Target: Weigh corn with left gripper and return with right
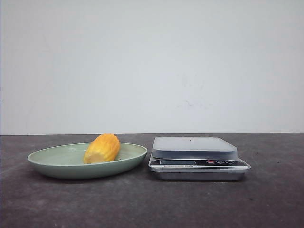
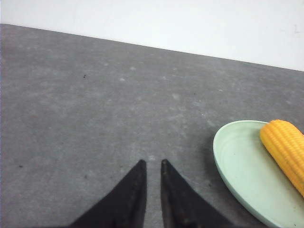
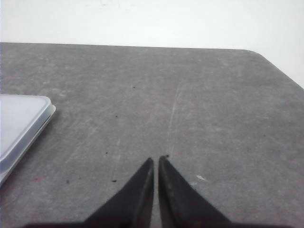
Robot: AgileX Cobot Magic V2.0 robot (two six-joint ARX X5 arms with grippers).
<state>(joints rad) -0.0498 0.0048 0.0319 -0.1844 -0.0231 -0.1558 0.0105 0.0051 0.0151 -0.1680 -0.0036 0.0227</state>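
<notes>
The corn (image 1: 102, 148) is a short yellow-orange cob lying in the green plate (image 1: 57, 164) on the left of the dark table. A silver kitchen scale (image 1: 194, 147) stands just right of the plate, its pan bare. Neither gripper shows in the front view. In the left wrist view my left gripper (image 2: 152, 163) is shut and empty over bare table, with the plate (image 2: 237, 166) and corn (image 2: 286, 145) off to its side. In the right wrist view my right gripper (image 3: 157, 159) is shut and empty over bare table, with the scale's corner (image 3: 21, 121) to its side.
The scale has a display and buttons (image 1: 219, 162) on its front face. A white wall rises behind the table. The table's far corner (image 3: 256, 53) shows in the right wrist view.
</notes>
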